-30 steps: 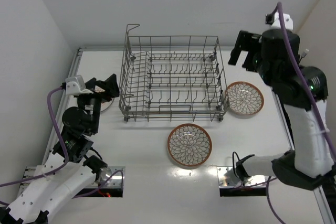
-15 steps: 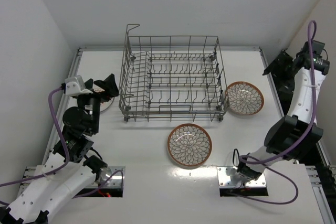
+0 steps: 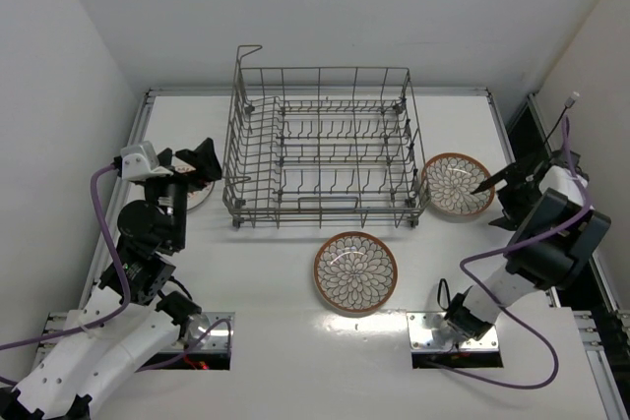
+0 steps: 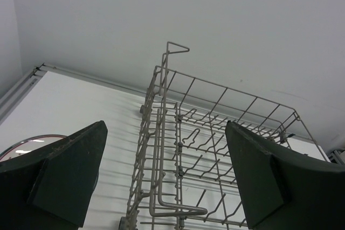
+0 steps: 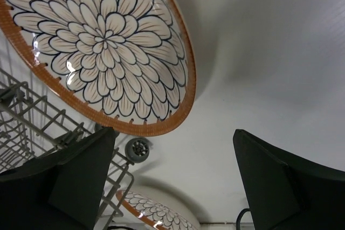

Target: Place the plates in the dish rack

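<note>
The grey wire dish rack (image 3: 320, 145) stands mid-table with bare tines. A brown-rimmed petal plate (image 3: 458, 184) lies flat by its right end, and a second petal plate (image 3: 355, 271) lies in front of it. A third plate (image 3: 201, 197) peeks out left of the rack, mostly hidden under my left gripper (image 3: 192, 166). That gripper is open and faces the rack (image 4: 215, 149), with the plate's rim (image 4: 29, 144) low on the left. My right gripper (image 3: 497, 189) hangs open just right of the right plate (image 5: 102, 41), holding nothing; the front plate (image 5: 156, 214) shows below.
The rack's raised corner handle (image 3: 248, 49) stands at its back left. A small rack wheel (image 5: 139, 147) sits beside the right plate. White walls close in the table at the back and both sides. Metal rails run along the table's left (image 3: 123, 184) and right edges.
My right arm has swung from high over the rack's right end, out to the right, then down low beside the right plate. The left arm has stayed put.
</note>
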You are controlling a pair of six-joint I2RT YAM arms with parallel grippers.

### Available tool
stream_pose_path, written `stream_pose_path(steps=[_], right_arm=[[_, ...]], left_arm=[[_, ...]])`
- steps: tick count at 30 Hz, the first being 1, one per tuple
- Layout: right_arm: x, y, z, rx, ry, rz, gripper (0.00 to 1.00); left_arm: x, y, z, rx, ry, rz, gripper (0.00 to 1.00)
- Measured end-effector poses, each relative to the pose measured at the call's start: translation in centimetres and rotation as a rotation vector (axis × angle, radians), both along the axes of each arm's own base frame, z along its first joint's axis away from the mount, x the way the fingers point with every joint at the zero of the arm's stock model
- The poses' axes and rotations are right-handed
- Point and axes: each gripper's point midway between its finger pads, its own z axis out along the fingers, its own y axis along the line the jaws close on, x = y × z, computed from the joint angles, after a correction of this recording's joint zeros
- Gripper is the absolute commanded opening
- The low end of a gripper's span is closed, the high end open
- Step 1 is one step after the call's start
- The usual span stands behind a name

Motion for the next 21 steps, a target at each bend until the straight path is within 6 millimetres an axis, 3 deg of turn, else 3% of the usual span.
stream_pose_path(steps=[3, 10, 15, 21], right_arm=[[0.1, -0.4, -1.0, -0.010, 0.014, 0.001, 0.88], [0.7, -2.0, -2.7, -0.058, 0.047, 0.027, 0.77], [0.2, -1.8, -5.2, -0.031, 0.107, 0.056, 0.72], [1.0, -1.8, -6.2, -0.024, 0.122, 0.081, 0.59]], left_arm=[[0.0, 0.1, 0.0, -0.002, 0.001, 0.008, 0.91], [0.0, 0.3, -0.1, -0.003, 0.002, 0.014, 0.91], [0.1, 0.2, -0.3, 0.000, 0.007, 0.015, 0.91], [0.1, 0.2, -0.4, 0.000, 0.009, 0.018, 0.91]])
